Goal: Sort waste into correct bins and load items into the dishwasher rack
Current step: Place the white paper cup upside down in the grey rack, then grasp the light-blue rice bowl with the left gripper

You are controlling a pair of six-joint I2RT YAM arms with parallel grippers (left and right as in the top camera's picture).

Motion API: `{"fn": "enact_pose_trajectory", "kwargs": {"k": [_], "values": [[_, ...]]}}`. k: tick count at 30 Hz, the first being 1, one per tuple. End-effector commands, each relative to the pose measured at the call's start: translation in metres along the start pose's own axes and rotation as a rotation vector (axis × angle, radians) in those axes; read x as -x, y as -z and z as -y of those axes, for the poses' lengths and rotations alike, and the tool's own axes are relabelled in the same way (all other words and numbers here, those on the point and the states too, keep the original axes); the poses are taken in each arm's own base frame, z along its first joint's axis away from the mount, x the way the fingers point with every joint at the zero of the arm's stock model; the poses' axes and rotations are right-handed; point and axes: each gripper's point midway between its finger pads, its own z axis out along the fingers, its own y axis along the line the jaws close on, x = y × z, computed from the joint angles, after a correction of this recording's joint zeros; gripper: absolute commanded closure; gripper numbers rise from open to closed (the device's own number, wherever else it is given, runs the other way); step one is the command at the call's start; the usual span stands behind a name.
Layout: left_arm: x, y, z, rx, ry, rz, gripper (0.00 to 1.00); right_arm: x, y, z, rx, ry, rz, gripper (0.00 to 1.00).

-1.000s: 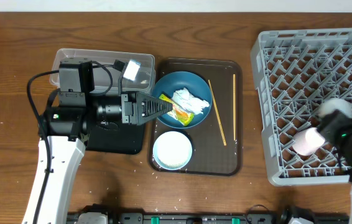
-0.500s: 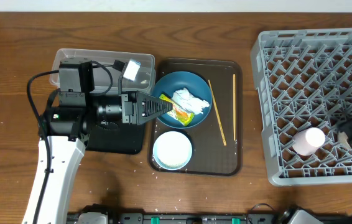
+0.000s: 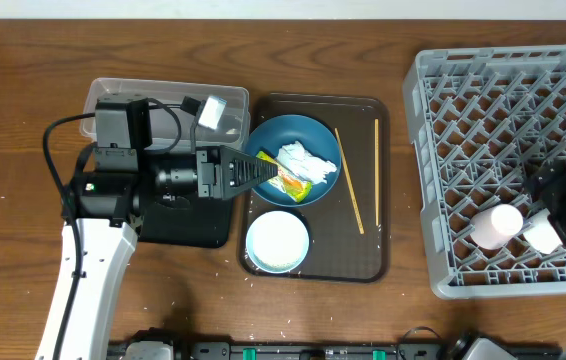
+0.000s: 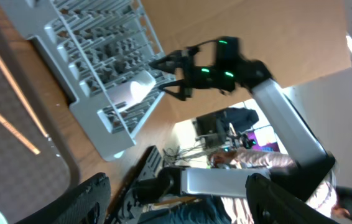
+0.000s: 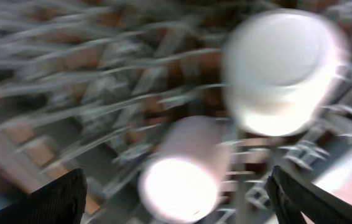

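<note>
The small white cup point(image 3: 541, 236) is down in the grey rack point(image 3: 483, 90) now, front-right part, just beside the pink cup point(image 3: 493, 226). That one's upside down and hasn't budged. Half a second ago that spot was under the right gripper. The right gripper point(image 3: 561, 203) is right by the white cup with its fingers point(image 5: 55, 199) spread apart, though its wrist view's pretty blurry. The left gripper point(image 3: 268, 172) hasn't moved at all. Its fingers point(image 4: 89, 198) are apart over the dark-blue bowl point(image 3: 275, 135), which has the tissue point(image 3: 308, 160) and wrapper point(image 3: 291, 185) inside.
</note>
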Motion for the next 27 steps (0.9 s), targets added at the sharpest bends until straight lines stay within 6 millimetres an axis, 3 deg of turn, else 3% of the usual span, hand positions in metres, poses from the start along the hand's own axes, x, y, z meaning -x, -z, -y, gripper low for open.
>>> {"fn": "enact_pose_trajectory", "kwargs": {"k": [1, 7, 11, 16, 20, 24, 27], "values": [[0.001, -0.005, -0.021, 0.151, 0.01, 0.018, 0.27, -0.025, 0.049, -0.075, 0.354, 0.258, 0.022, 0.09], [-0.04, -0.002, -0.101, 0.713, 0.071, -0.071, 0.28, -0.069, 0.08, -0.113, 0.492, 0.463, 0.023, 0.09], [-0.077, -0.015, -0.117, 0.892, -0.002, -0.225, 0.32, -0.092, 0.084, -0.126, 0.508, 0.552, -0.002, 0.11], [-0.114, -0.031, -0.147, 1.099, -0.087, -0.362, 0.34, -0.085, 0.069, -0.11, 0.34, 0.473, 0.025, 0.11], [-0.14, -0.062, -0.165, 1.11, -0.14, -0.47, 0.37, -0.084, 0.065, -0.105, 0.304, 0.443, 0.016, 0.11], [-0.148, -0.085, -0.194, 1.181, -0.224, -0.517, 0.37, -0.086, 0.065, -0.103, 0.298, 0.446, 0.007, 0.11], [-0.156, -0.095, -0.216, 1.212, -0.225, -0.553, 0.47, -0.087, 0.064, -0.102, 0.295, 0.445, 0.0, 0.11]]}}
